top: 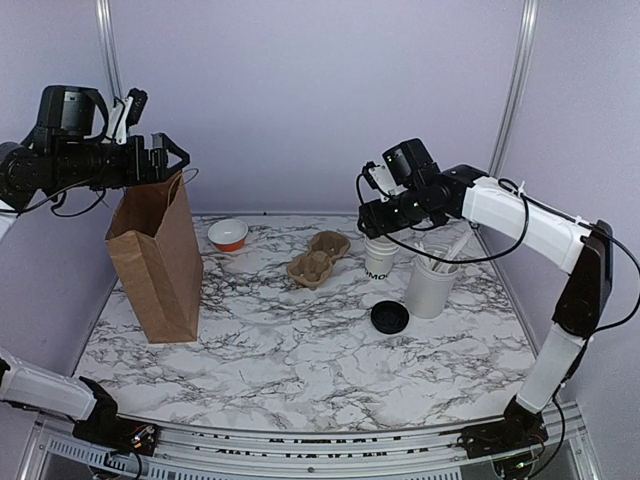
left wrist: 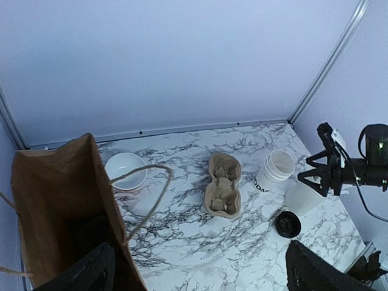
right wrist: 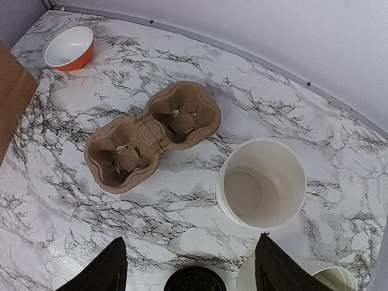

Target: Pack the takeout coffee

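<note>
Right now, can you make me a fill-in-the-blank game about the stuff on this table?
1. The round lid lying on the marble table is ___ in colour.
2. The cardboard cup carrier has ___ empty wells.
3. The bowl is white inside and ___ outside.
4. The open left gripper hovers by the top of the brown paper ___.

Missing words: black, two, orange, bag.

Right arm [top: 520,218]: glossy white shells between black joints, a thin black cable looping beneath; left arm [top: 62,160]: black upper housing, white lower link; left pincer [left wrist: 199,245] and right pincer [right wrist: 189,239] black, blunt-fingered.
</note>
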Available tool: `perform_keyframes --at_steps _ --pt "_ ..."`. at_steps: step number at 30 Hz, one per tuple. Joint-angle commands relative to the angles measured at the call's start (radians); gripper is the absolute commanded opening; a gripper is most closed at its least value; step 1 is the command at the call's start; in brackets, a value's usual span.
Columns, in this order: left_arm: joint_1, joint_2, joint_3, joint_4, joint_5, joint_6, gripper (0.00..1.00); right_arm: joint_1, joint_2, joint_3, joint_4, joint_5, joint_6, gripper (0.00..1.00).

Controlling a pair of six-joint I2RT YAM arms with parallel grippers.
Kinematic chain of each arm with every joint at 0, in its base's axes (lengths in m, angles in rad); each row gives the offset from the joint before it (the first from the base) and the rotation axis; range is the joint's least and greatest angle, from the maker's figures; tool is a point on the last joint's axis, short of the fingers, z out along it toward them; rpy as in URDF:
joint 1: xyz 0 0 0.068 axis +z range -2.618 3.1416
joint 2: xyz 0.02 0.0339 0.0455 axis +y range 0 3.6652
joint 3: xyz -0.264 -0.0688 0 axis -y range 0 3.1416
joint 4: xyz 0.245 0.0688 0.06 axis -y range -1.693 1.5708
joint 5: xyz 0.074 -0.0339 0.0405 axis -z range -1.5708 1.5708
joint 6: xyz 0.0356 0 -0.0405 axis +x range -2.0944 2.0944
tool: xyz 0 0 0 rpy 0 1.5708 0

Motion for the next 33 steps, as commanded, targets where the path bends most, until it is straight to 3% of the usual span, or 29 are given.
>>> perform_keyframes --at_steps 1,7,12,23,33 --pt "-0.140 0.058 0.026 0.040 -0.060 0.014 0.99 -0.019 0.031 0.053 -0.027 0.029 0.004 0.68" --pt "-0.356 0.152 0.007 0.115 -0.092 -0.001 0.99 -0.043 0.072 0.057 -0.028 0.014 -0.005 0.57" --pt "-0.420 0.194 -0.123 0.255 -0.046 -0.085 0.99 -0.049 0.121 0.084 -0.034 0.016 -0.021 0.49" --pt "-0.466 0.231 -0.395 0.471 -0.039 -0.227 0.99 -0.050 0.234 0.189 -0.078 0.102 -0.052 0.35" --pt "-0.464 0.238 -0.465 0.479 -0.109 -0.230 0.99 -0.052 0.296 0.224 -0.083 0.099 -0.064 0.27"
